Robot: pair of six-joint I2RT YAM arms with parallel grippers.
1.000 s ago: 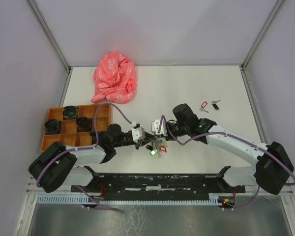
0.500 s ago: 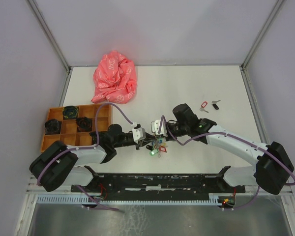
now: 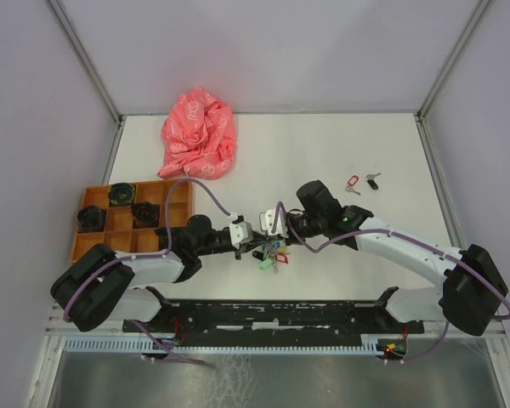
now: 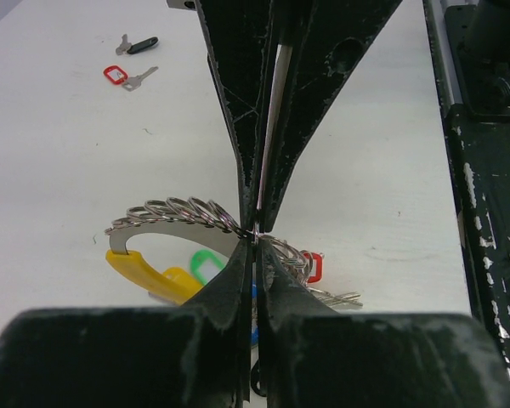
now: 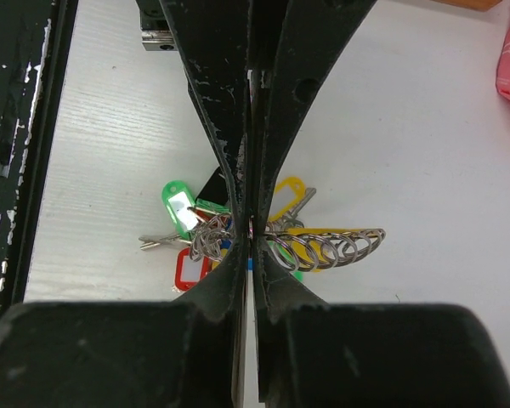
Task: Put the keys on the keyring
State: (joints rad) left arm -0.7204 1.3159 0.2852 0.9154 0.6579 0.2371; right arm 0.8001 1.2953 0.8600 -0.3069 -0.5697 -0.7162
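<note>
The keyring [image 3: 272,252] is a bunch of small silver rings on a yellow holder, with green, red and yellow tags, held up above the table's front middle. My left gripper [image 3: 262,245] and right gripper [image 3: 276,240] meet tip to tip at it. In the left wrist view my left gripper [image 4: 257,235] is shut on the keyring's [image 4: 174,214] wire. My right gripper [image 5: 249,231] pinches the keyring [image 5: 327,246] at the same spot from the opposite side. The red-headed key [image 3: 352,183] and the black-headed key [image 3: 372,179] lie loose at the right rear; the left wrist view also shows the red key [image 4: 119,76] and the black key [image 4: 139,44].
A crumpled pink cloth [image 3: 199,136] lies at the back left. An orange compartment tray [image 3: 119,223] holding black objects sits at the left edge. A black rail [image 3: 272,313] runs along the near edge.
My left gripper has closed onto the keyring. The bunch of tags beneath the fingertips has shifted slightly. Both arms have stayed almost in place.
</note>
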